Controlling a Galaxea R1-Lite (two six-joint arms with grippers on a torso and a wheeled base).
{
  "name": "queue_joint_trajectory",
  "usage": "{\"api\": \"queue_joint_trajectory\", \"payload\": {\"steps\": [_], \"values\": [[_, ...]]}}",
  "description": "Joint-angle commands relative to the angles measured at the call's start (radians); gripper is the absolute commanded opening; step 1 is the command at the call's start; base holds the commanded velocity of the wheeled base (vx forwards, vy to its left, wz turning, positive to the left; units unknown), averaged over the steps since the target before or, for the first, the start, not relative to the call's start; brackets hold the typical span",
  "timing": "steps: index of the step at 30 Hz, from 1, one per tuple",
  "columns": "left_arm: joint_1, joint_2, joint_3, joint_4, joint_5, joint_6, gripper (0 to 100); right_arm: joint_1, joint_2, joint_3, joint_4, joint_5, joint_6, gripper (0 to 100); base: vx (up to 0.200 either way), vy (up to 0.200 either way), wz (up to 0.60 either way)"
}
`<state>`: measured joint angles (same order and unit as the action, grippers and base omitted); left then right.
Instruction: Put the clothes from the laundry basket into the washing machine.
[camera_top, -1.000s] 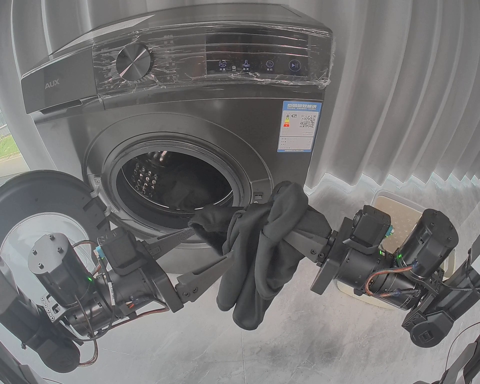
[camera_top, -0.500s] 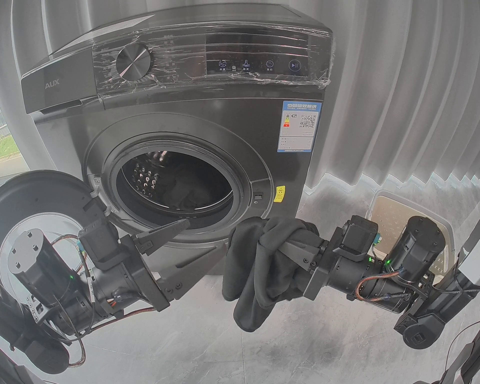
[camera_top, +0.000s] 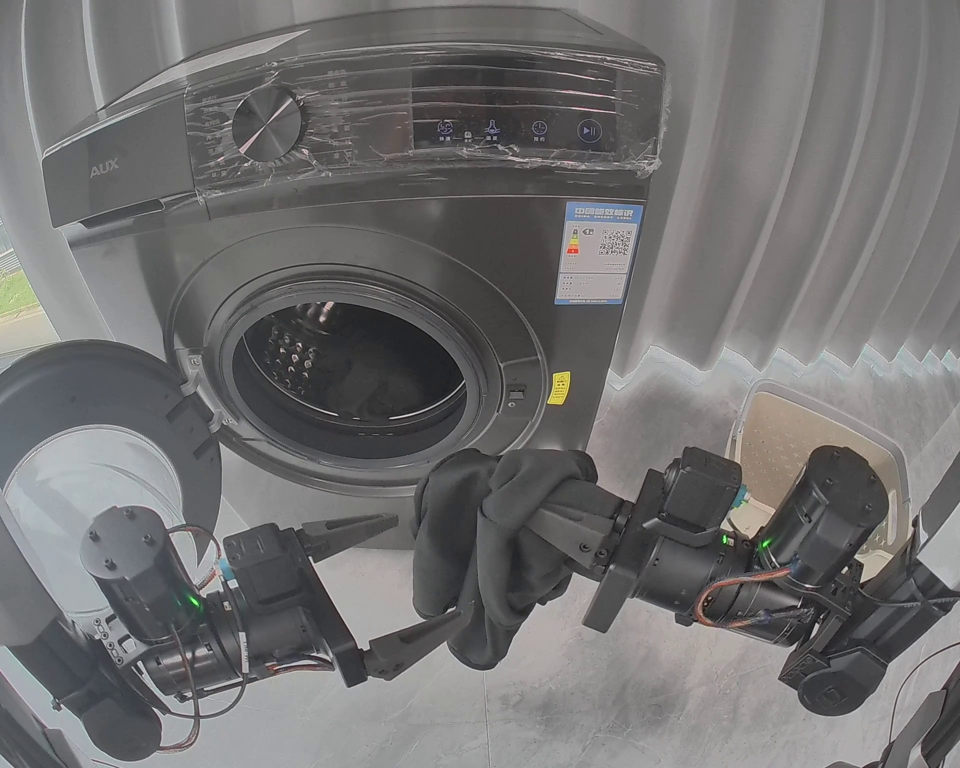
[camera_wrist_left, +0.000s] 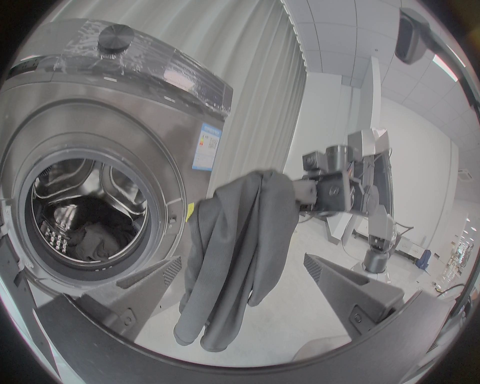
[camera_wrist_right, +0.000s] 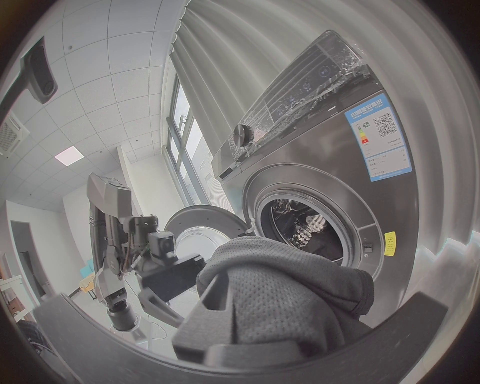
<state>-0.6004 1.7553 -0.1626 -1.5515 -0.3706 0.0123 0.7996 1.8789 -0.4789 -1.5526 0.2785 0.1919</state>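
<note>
— Where is the clothing?

— A dark grey garment (camera_top: 490, 555) hangs in the air in front of the washing machine (camera_top: 400, 230), below the round opening and above the pale floor (camera_top: 560, 700). It droops in loose folds.

— What holds it?

— The right tool (camera_top: 545, 520), coming in from the right, is pinching the bunched top of the cloth, which is draped over its fingers.

— And the other arm?

— The left tool (camera_top: 430, 568) sits low on the left with its fingers spread wide, gripping nothing. Its lower fingertip reaches the garment's hanging edge; I cannot tell whether they touch.

— Is the machine open?

— Yes. The door (camera_top: 90, 400) is swung fully out to the left, and more dark clothes (camera_top: 375, 375) lie inside the drum.

— The basket?

— The laundry basket (camera_top: 800, 425), white-rimmed, stands on the floor to the right of the machine, by a pale curtain (camera_top: 800, 180).
</note>
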Motion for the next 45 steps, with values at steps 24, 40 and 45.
{"api": "queue_joint_trajectory", "payload": {"steps": [24,40,45], "values": [[-0.025,0.282,-0.278,-0.002,0.013,0.006,100,0.035,0.006,-0.052,-0.003,-0.009,0.018,0,0.0,0.0,0.0],[-0.018,0.312,-0.315,-0.006,0.015,0.005,0,0.02,0.008,-0.084,-0.003,-0.038,0.037,0,0.0,0.0,0.0],[-0.001,0.305,-0.31,-0.006,0.015,0.003,0,0.003,0.003,-0.089,-0.001,-0.039,0.037,0,0.0,0.0,0.0]]}}
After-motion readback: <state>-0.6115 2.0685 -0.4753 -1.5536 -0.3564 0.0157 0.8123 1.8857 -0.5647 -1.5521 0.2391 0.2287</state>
